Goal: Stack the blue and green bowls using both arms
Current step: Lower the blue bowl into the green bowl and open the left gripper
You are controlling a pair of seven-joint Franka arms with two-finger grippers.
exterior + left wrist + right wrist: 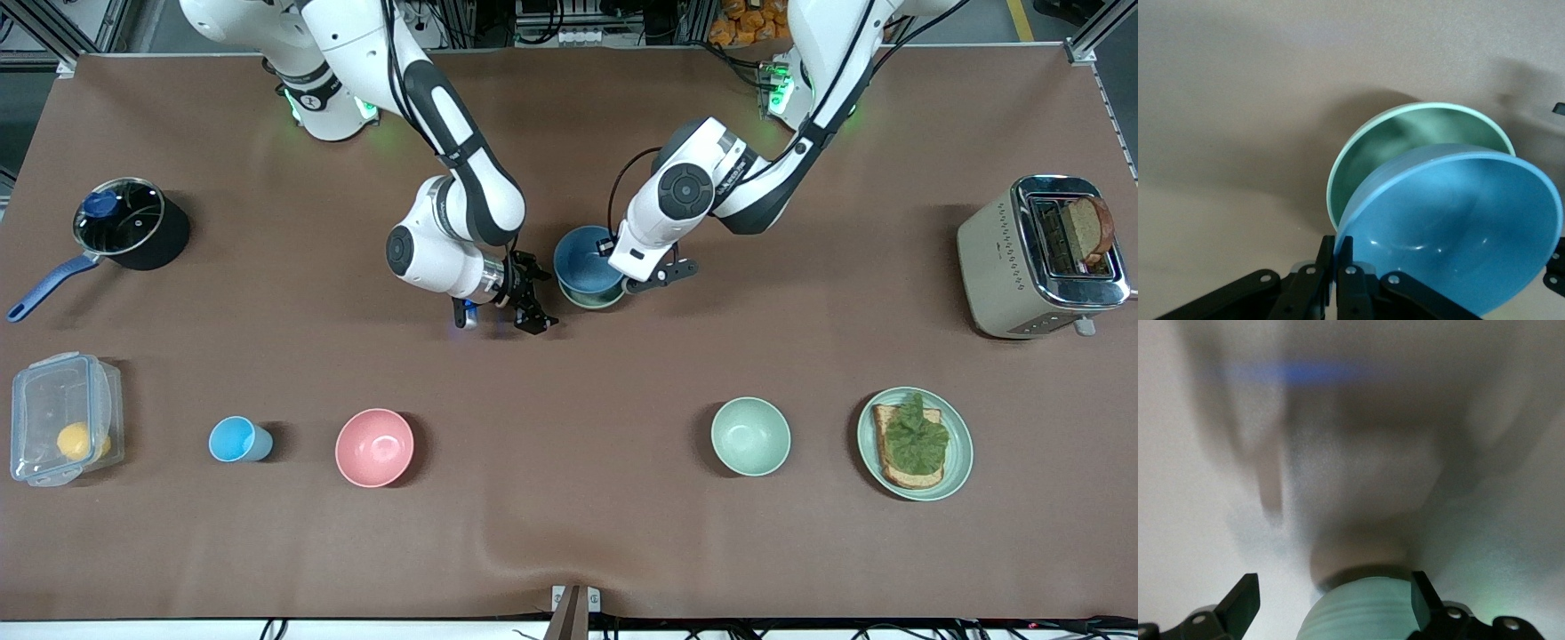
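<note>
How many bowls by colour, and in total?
Blue: 1, the blue bowl, held by the left tool over the green bowl.
Sage green: 1, the green bowl.
Mint: 1, the mint bowl.
Pink: 1, the pink bowl.
Total: 4.

bare cloth around stacked blue bowl (585, 258)

Four bowls sitting out: blue bowl (584, 255), green bowl (594, 300), one pink bowl (374, 447), one mint bowl (750, 436). One cup (236, 439), one plate (958, 462), one saucepan (124, 226), one toaster (1000, 258), one lidded container (58, 418). Two bread slices showing.
</note>
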